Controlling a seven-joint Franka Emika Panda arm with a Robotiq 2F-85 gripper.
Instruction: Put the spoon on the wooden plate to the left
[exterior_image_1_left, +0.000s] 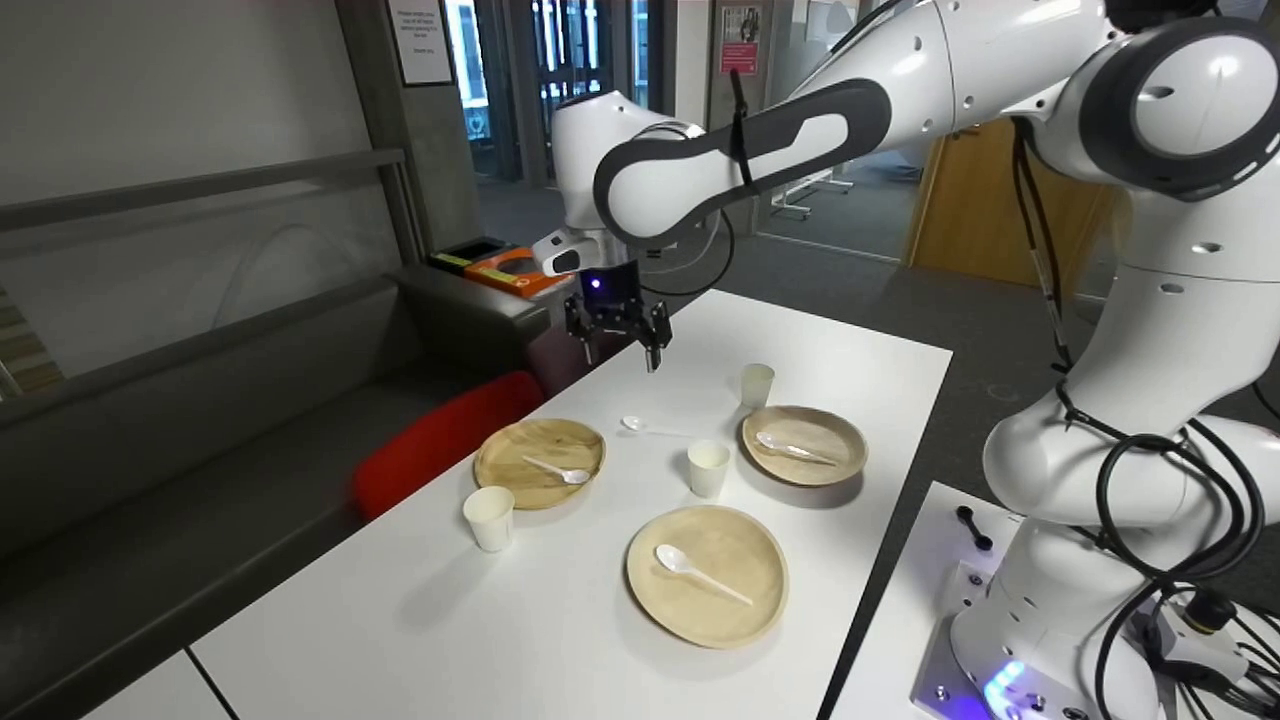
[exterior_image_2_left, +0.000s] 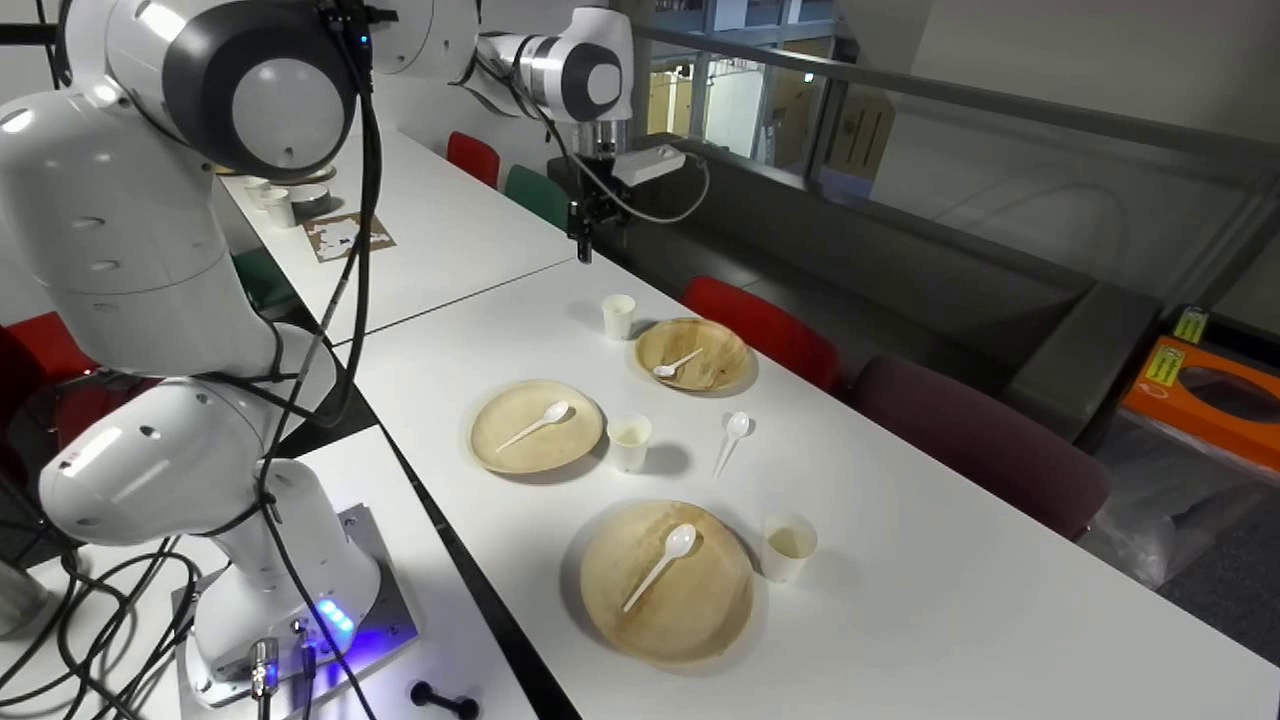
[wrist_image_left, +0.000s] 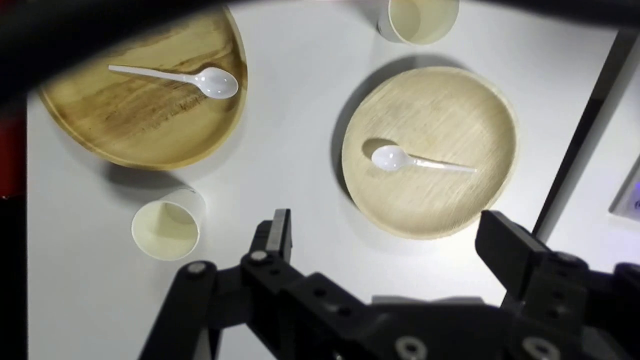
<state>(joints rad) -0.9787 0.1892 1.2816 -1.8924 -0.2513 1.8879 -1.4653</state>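
Several near-identical white spoons show, so I cannot tell which is the task's. A loose spoon (exterior_image_1_left: 634, 424) lies on the white table in both exterior views (exterior_image_2_left: 737, 427); it is out of the wrist view. A second spoon (wrist_image_left: 391, 158) lies in the wooden plate (wrist_image_left: 431, 110), a small pale round one with a low rim, also in both exterior views (exterior_image_1_left: 737, 545) (exterior_image_2_left: 500, 412). My gripper (wrist_image_left: 384, 225) is open and empty, high above the table. It also shows in both exterior views (exterior_image_1_left: 621, 358) (exterior_image_2_left: 592, 240). In the wrist view the plate is ahead of the fingers.
A darker-grained dish (wrist_image_left: 135, 115) and another wooden dish (exterior_image_2_left: 705, 615) each hold a white spoon. Paper cups stand near the dishes (exterior_image_1_left: 490, 518) (exterior_image_1_left: 709, 468) (exterior_image_2_left: 788, 546). A red chair (exterior_image_1_left: 450, 435) and a grey sofa (exterior_image_1_left: 250, 440) line the table's far side.
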